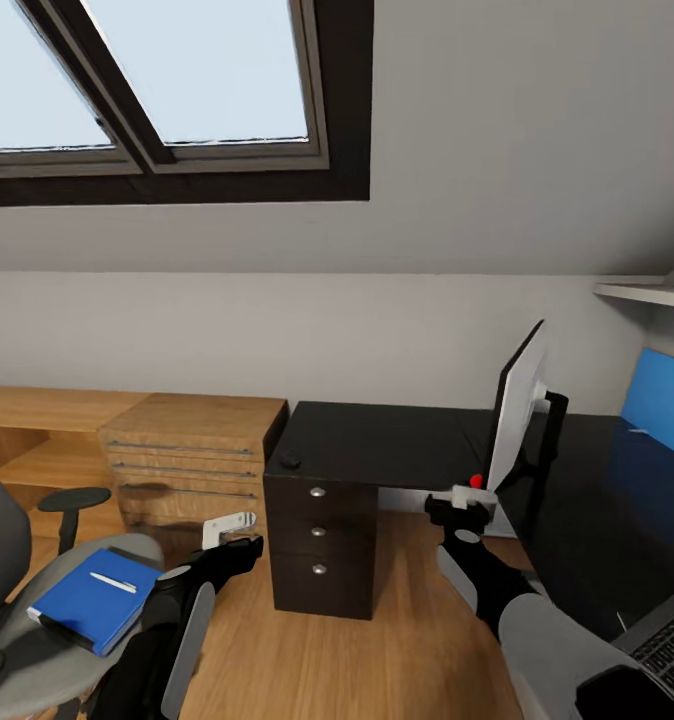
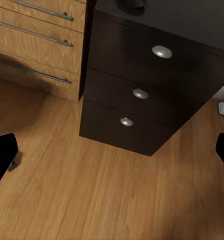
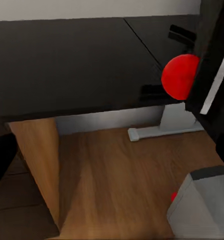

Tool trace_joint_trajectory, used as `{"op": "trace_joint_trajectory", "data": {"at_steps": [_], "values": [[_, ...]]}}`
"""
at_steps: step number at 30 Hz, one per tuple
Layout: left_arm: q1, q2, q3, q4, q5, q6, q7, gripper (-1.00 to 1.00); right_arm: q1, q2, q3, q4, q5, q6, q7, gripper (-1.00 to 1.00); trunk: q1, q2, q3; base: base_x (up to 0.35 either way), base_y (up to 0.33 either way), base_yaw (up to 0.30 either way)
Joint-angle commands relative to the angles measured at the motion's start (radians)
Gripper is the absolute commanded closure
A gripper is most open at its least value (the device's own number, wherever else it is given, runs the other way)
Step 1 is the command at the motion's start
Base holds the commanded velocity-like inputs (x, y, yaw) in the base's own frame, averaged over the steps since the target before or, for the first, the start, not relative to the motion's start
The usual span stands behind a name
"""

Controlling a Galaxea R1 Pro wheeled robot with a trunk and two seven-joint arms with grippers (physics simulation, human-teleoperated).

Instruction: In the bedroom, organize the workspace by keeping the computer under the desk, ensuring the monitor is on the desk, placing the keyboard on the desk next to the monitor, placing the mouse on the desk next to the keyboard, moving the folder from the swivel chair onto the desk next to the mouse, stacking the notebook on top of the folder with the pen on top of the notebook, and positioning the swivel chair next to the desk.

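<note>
Already the monitor (image 1: 517, 405) stood on the tabletop (image 1: 377, 440), but the notebook (image 1: 95, 598) lay on the swivel chair (image 1: 37, 640) at seven o'clock, both fingers released and empty.

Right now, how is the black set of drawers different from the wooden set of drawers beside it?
The black drawers are very dark, while the wooden drawers are light brown. The black drawers have small round silver knobs, but the wooden drawers have long bar handles. The black drawers stand narrower, the wooden drawers wider. A small dark thing, perhaps the mouse, sits on the black ones; the wooden top looks bare. Both stand on the wood floor, the black one with three drawers, the wooden one with four.
</note>
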Motion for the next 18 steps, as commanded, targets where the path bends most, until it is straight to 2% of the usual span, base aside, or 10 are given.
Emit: {"op": "trace_joint_trajectory", "data": {"at_steps": [1, 5, 11, 13, 15, 18], "values": [[-0.001, -0.001, 0.001, -0.001, 0.011, 0.004, 0.007, -1.0, -0.013, -0.006, -0.054, 0.018, -0.011, -0.004, -0.004, -1.0, 0.0, -0.001, -0.001, 0.098, 0.0, 0.0], [-0.001, -0.001, 0.001, -0.001, 0.011, 0.004, 0.007, -1.0, -0.032, -0.011, -0.128, 0.034, -0.011, 0.009, -0.005, -1.0, 0.0, -0.001, -0.001, 0.051, 0.0, 0.0], [-0.001, 0.001, 0.003, -0.029, 0.011, 0.007, 0.007, -1.0, -0.038, -0.016, -0.156, 0.046, -0.012, 0.018, -0.006, -1.0, 0.0, -0.001, -0.001, 0.006, 0.0, 0.0], [-0.001, 0.001, 0.003, -0.037, 0.011, 0.008, 0.007, -1.0, -0.038, -0.026, -0.17, 0.071, -0.012, 0.009, -0.006, -1.0, 0.0, -0.001, -0.001, 0.0, 0.0, 0.0], [-0.001, 0.002, 0.004, -0.043, 0.011, 0.008, 0.007, -1.0, -0.038, -0.045, -0.21, 0.147, -0.017, -0.037, -0.005, -1.0, 0.0, -0.001, -0.001, 0.0, 0.0, 0.0], [-0.001, 0.001, 0.004, -0.045, 0.011, 0.008, 0.008, -1.0, -0.038, -0.053, -0.222, 0.168, -0.019, -0.053, -0.005, -1.0, 0.0, -0.001, -0.001, 0.0, 0.0, 0.0]]}}
